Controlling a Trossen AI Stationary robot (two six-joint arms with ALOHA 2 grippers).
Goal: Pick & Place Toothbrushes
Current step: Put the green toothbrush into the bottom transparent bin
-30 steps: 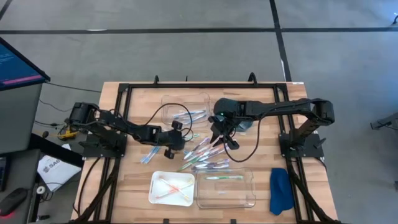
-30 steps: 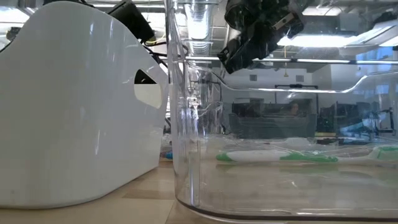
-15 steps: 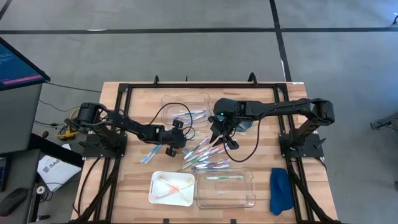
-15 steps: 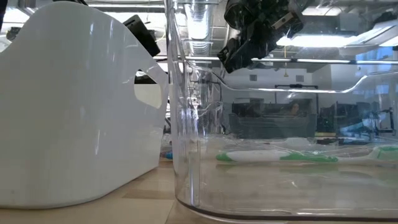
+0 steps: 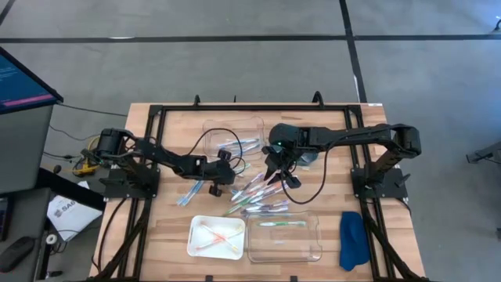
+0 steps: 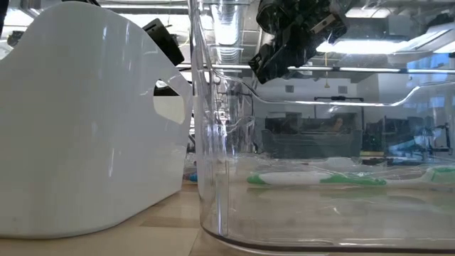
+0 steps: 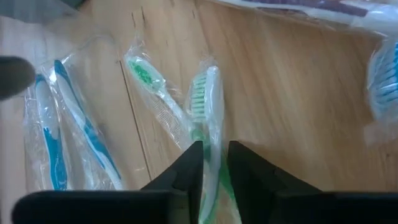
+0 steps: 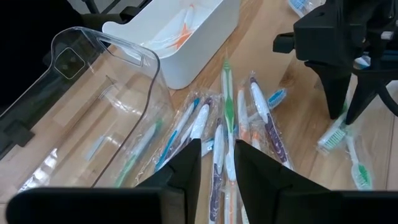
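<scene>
Wrapped toothbrushes (image 5: 258, 192) lie in a loose pile mid-table, with blue ones (image 7: 68, 130) and green ones (image 7: 146, 78) off to its left. My left gripper (image 7: 214, 168) (image 5: 228, 177) is low over the wood and shut on a green toothbrush (image 7: 205, 99). Above the pile, my right gripper (image 8: 217, 163) (image 5: 274, 174) is slightly open and empty. A white tray (image 5: 217, 236) holds orange toothbrushes, and the clear tray (image 5: 284, 235) beside it holds a green one (image 6: 320, 179). My left gripper pinches the wrapped green toothbrush by its handle (image 7: 213, 149), just behind the bristle head, between its two fingers. The fingers slant down from the table's left and lie along the handle. The brush head lies on the wood. My right gripper has nothing between its two fingers. A thin green toothbrush lies on the pile, well below the fingertips.
A second clear tray (image 5: 233, 135) with blue and purple toothbrushes stands at the far middle. A blue cloth (image 5: 352, 239) lies at the near right corner. Black frame rails (image 5: 156, 149) and cables run along the table's sides and back.
My left gripper has moved toward the table's right, down onto the green toothbrushes left of the pile. In the low view it now shows lower behind the white tray.
</scene>
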